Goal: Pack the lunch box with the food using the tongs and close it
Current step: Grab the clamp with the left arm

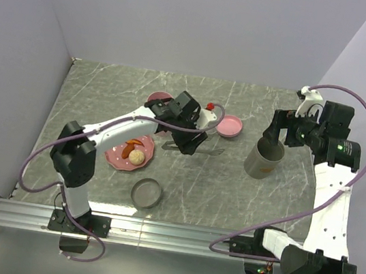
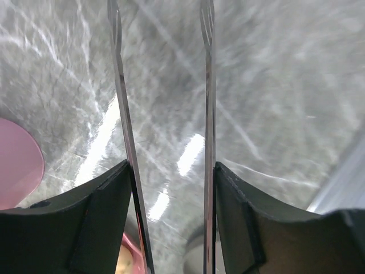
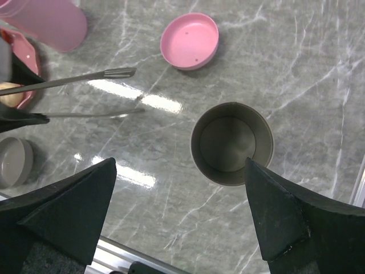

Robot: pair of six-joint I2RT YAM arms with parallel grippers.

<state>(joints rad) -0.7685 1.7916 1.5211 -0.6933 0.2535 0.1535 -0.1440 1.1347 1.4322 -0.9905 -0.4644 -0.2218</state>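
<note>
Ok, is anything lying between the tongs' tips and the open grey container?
No. In the right wrist view only bare marble table separates the tongs from the grey container; the pink dish sits off that line.

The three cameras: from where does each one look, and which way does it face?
Top external: above and behind, facing down on the table; the left arm and right arm show.
Left wrist: looks along the left pincer, which grips the tongs; both fingers show.
Right wrist: looks down at the grey cup; the open right pincer frames it.
Shared: both wrist views show the tongs.
</note>
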